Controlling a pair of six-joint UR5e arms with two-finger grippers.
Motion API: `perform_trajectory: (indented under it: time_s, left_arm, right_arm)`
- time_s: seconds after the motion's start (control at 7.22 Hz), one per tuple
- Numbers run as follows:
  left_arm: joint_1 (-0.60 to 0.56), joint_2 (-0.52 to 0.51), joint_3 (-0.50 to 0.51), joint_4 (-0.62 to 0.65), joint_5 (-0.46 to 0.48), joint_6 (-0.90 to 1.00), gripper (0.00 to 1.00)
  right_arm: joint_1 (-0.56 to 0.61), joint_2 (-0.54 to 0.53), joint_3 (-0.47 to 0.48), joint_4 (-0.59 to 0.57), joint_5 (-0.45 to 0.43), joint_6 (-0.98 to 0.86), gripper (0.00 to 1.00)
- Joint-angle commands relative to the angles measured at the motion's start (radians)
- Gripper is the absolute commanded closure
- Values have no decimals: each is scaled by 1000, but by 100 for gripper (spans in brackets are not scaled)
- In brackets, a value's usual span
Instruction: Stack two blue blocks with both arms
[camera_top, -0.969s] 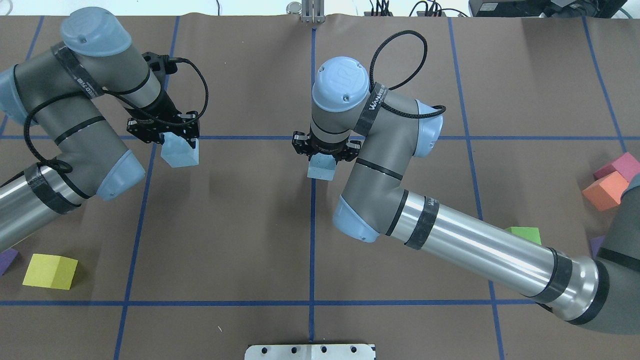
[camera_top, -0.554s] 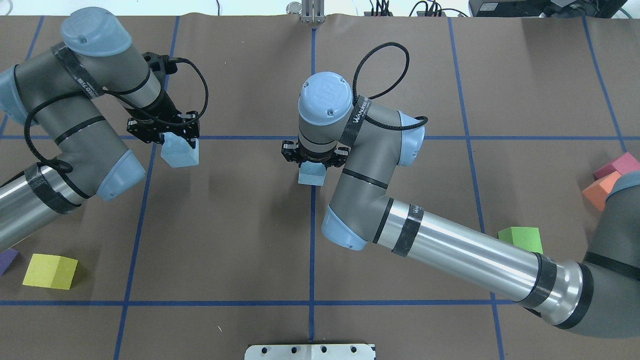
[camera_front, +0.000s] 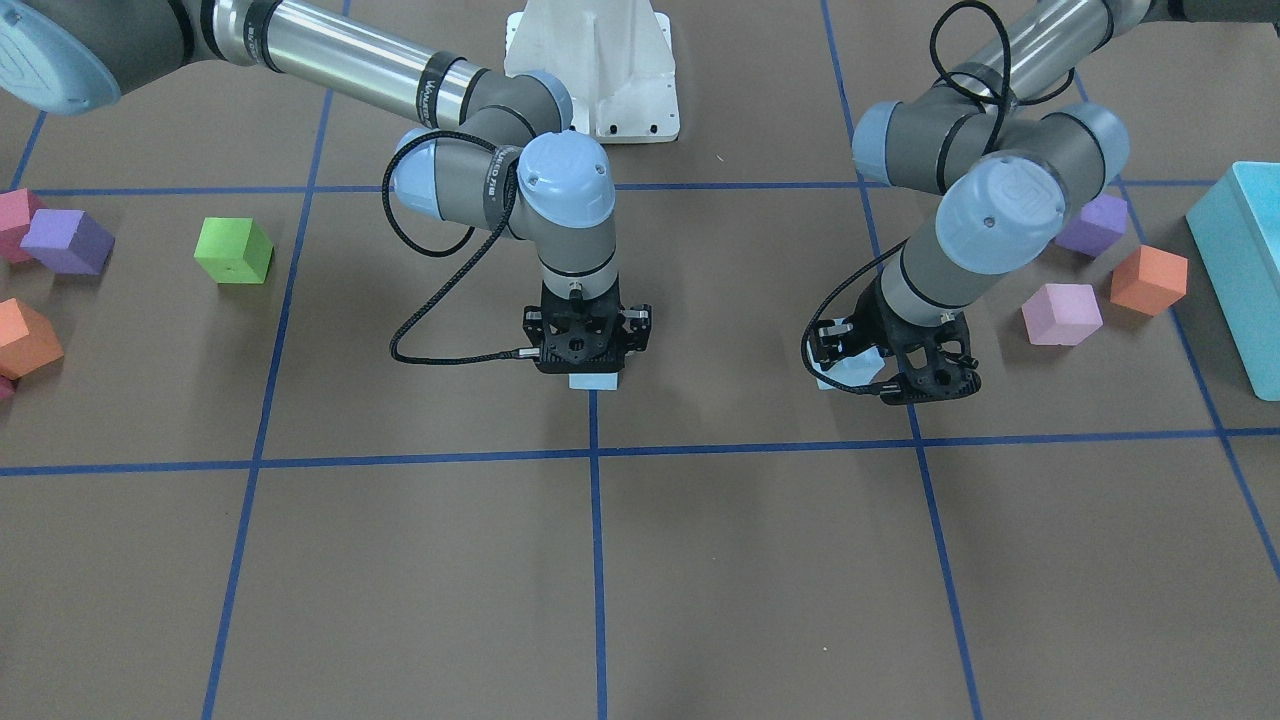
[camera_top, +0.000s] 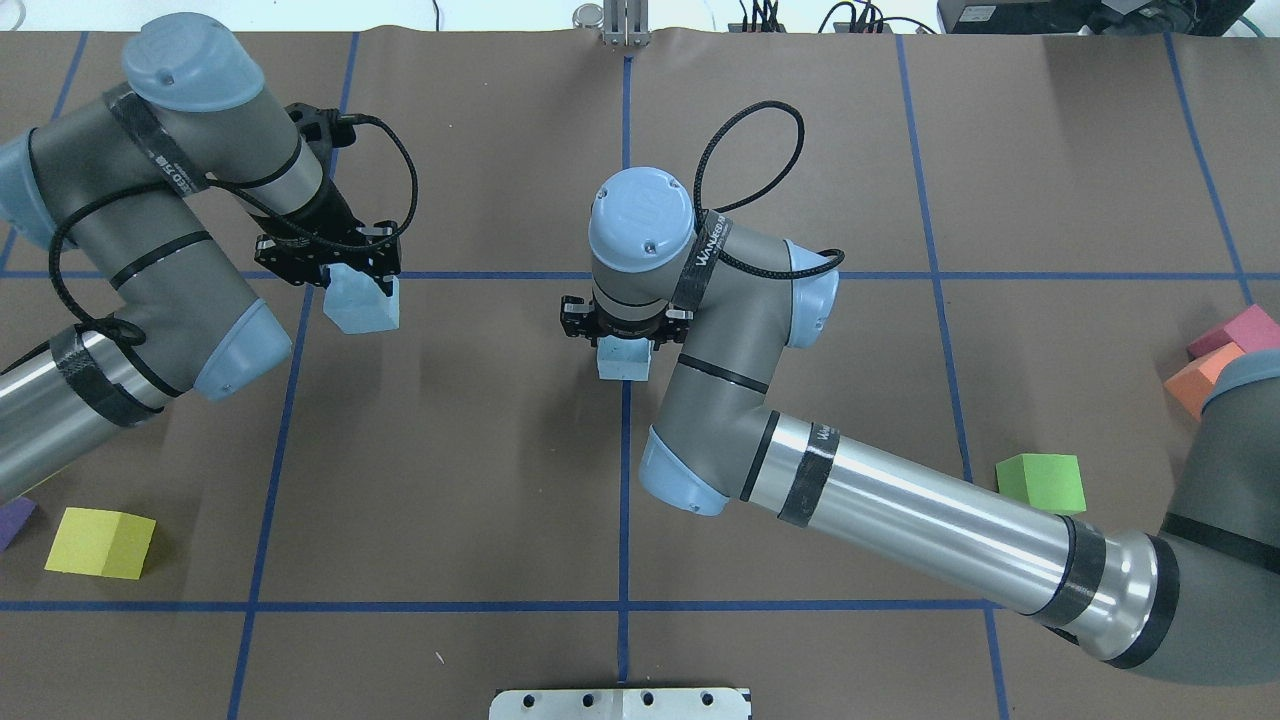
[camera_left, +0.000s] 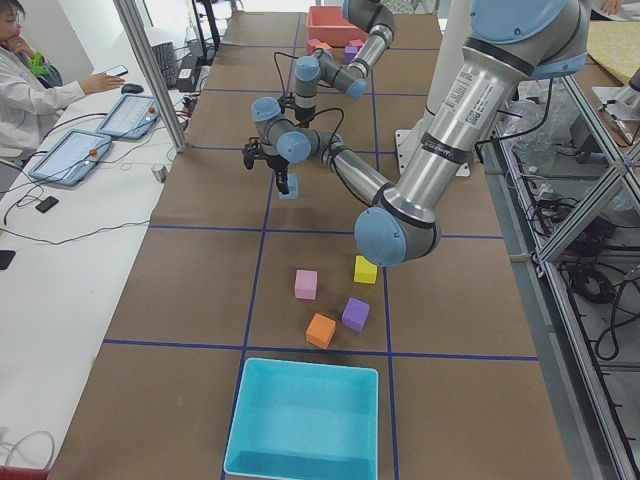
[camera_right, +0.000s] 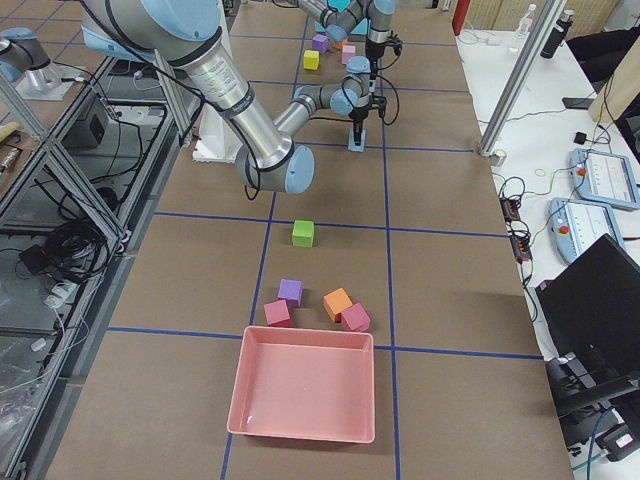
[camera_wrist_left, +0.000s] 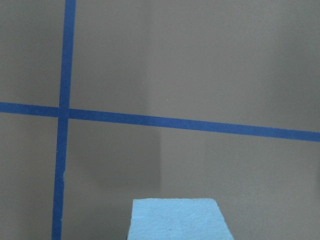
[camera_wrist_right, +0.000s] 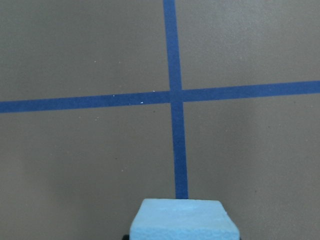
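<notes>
My left gripper (camera_top: 358, 288) is shut on one pale blue block (camera_top: 364, 308) and holds it tilted, off the table, left of centre; it also shows in the front view (camera_front: 893, 372) with the block (camera_front: 846, 372). My right gripper (camera_top: 622, 345) points straight down, opening around the second blue block (camera_top: 622, 363), low over the centre tape line; the front view shows this gripper (camera_front: 590, 358) and block (camera_front: 596, 381). Each wrist view shows its block at the bottom edge (camera_wrist_left: 177, 220) (camera_wrist_right: 183, 220) above brown paper with blue tape. The two blocks are well apart.
A yellow cube (camera_top: 100, 542) and a purple cube (camera_top: 14, 521) lie at the near left. A green cube (camera_top: 1042, 482), an orange cube (camera_top: 1196, 380) and a magenta cube (camera_top: 1234, 330) lie at the right. A teal box (camera_front: 1245, 270) and a pink tray (camera_right: 305, 385) stand at the table's ends.
My right arm has moved left and a little nearer with its blue block, onto the centre tape line. My left arm and its block have not moved.
</notes>
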Motion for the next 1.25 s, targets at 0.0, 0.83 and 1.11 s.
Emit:
perform_trajectory:
  time_s: [0.0, 0.83, 1.11]
  left_arm:
    - [4, -31, 6, 1, 0, -40, 43]
    - [131, -293, 129, 1, 67, -129, 43]
    - [197, -323, 149, -1, 152, -126, 43]
  right_arm:
    - [27, 1, 14, 4, 11, -2, 0]
    - [225, -80, 86, 5, 161, -184, 0]
    - [237, -96, 86, 5, 166, -196, 0]
